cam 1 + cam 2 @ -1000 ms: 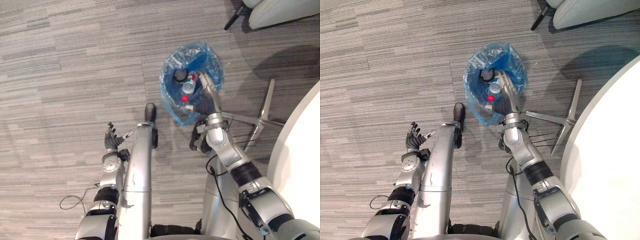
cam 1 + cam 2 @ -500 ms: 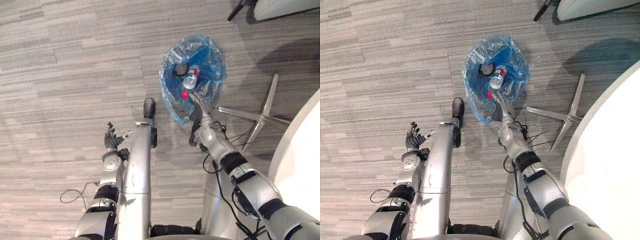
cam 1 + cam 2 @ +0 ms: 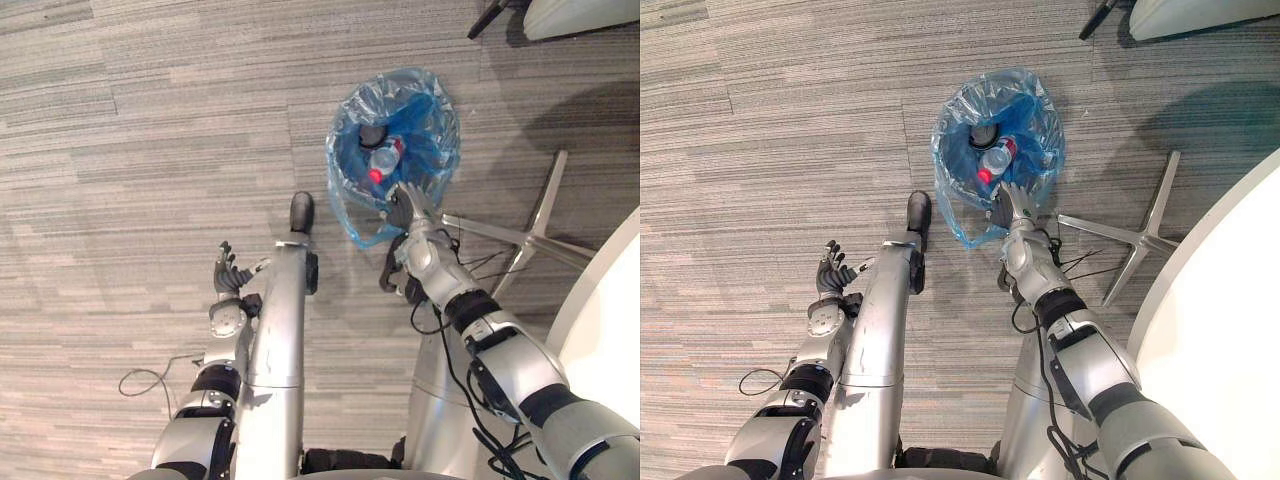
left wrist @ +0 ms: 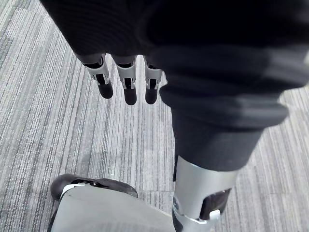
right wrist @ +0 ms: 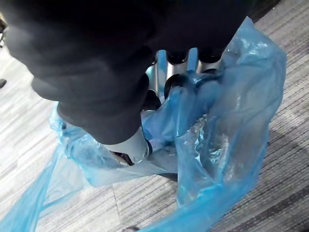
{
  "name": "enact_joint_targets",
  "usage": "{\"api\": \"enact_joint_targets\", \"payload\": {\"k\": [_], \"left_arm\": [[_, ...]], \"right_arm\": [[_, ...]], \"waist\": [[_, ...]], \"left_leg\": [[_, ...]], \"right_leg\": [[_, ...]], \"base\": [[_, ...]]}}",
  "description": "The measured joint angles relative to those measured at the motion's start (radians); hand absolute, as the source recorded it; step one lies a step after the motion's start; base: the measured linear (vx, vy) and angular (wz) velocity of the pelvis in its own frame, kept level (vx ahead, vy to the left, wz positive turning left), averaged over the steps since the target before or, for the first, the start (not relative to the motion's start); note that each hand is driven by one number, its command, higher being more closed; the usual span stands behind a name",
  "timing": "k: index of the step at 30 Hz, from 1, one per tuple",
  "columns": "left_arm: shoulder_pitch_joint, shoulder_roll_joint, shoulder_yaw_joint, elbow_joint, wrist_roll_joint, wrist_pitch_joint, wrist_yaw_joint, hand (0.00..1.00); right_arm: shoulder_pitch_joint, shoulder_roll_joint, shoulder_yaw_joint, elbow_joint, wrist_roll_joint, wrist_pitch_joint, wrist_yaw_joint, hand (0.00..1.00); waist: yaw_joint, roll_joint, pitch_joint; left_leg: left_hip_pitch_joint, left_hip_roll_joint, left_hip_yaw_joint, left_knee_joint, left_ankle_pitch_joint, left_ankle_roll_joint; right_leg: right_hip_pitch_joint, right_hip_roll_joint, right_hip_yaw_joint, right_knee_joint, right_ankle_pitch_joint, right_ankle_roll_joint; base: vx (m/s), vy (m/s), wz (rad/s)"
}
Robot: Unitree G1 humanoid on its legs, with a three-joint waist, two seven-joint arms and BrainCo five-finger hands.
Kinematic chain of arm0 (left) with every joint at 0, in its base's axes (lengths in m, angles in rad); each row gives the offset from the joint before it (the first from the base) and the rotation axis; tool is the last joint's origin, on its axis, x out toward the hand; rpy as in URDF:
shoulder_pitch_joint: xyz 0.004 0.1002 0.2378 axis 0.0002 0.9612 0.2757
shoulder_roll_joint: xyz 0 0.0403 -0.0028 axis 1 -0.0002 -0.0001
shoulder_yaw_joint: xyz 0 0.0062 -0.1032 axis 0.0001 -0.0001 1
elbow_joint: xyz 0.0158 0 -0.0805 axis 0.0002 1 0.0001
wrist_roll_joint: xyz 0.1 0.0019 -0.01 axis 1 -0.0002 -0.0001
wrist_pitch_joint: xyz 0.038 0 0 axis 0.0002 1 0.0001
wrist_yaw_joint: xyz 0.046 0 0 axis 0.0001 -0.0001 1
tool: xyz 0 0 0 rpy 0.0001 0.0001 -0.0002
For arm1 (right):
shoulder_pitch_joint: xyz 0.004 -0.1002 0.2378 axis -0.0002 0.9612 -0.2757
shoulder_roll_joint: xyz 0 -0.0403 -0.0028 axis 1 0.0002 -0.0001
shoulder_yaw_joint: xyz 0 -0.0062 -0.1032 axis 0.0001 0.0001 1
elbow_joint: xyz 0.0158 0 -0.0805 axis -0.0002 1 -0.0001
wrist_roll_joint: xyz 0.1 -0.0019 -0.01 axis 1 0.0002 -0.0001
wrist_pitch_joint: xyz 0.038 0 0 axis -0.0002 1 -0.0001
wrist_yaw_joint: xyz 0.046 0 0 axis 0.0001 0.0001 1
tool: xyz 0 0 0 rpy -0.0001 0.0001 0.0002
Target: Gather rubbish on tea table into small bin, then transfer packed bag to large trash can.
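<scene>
Left hand [image 3: 228, 282] hangs open; right hand [image 3: 406, 210] reaches forward.

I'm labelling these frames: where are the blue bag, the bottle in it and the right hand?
blue bag [image 3: 443, 125]: left eye view, rim plastic.
bottle [image 3: 383, 160]: left eye view, clear body.
right hand [image 3: 404, 210]: left eye view, dark back cover.

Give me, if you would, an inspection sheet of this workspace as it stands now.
Surface: grey striped carpet floor.
Job's things: blue bag standing on the floor, mouth open; a bottle with a red cap and a dark round item lie inside.
Clutter: nothing seen.
Hands: right hand at the bag's near rim, fingers curled on the plastic; left hand open above the floor, holding nothing.
Cables: black cables along the right arm; a thin cord by the left arm.
Surroundings: silver chair base beside the bag; white table at the robot's right.
</scene>
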Motion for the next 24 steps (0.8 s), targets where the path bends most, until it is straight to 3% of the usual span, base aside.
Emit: {"api": "enact_joint_targets", "payload": {"k": [4,6,12,18,23,24], "left_arm": [[0.002,0.000,0.002,-0.004,0.000,0.004,0.000,0.00],[0.003,0.000,0.002,-0.010,0.001,0.009,0.000,0.00],[0.014,-0.014,0.019,-0.055,0.004,0.028,-0.018,0.00],[0.084,-0.080,0.025,-0.096,0.019,0.043,-0.059,0.00],[0.155,-0.074,0.023,-0.097,0.019,0.048,-0.069,0.00],[0.171,-0.067,0.017,-0.097,0.019,0.048,-0.071,0.00]], "right_arm": [[0.029,0.002,-0.003,-0.089,0.044,-0.008,0.000,1.00],[0.054,0.005,-0.011,-0.141,0.125,-0.031,0.003,1.00],[0.176,0.076,-0.096,-0.285,0.498,-0.128,0.073,1.00],[0.284,0.150,-0.157,-0.383,0.918,-0.199,0.196,1.00],[0.381,0.184,-0.154,-0.436,1.012,-0.213,0.240,1.00],[0.396,0.187,-0.145,-0.442,1.003,-0.213,0.242,0.00]], "waist": [[0.000,0.000,0.000],[0.000,0.000,0.000],[-0.001,0.000,0.000],[-0.004,-0.002,-0.002],[-0.007,-0.014,-0.013],[-0.009,-0.023,-0.019]], "left_leg": [[0.020,0.001,0.001,-0.004,0.000,0.000],[0.037,0.001,0.001,-0.010,0.000,0.000],[0.164,0.003,0.004,-0.084,0.011,0.003],[0.416,0.014,0.031,-0.284,0.054,0.009],[0.607,0.024,0.051,-0.423,0.080,0.016],[0.646,0.025,0.056,-0.451,0.084,0.016]], "right_leg": [[0.021,0.000,0.000,-0.006,0.000,0.000],[0.037,0.001,0.000,-0.013,0.001,-0.001],[0.167,0.002,-0.014,-0.086,0.011,-0.002],[0.409,0.008,-0.030,-0.283,0.066,-0.005],[0.605,0.019,-0.045,-0.441,0.112,-0.004],[0.643,0.020,-0.045,-0.473,0.118,-0.001]], "base": [[0.00,0.000,0.00],[0.00,0.000,0.00],[0.00,0.000,0.00],[0.04,-0.016,-0.07],[0.10,-0.005,-0.09],[0.12,0.009,-0.06]]}}
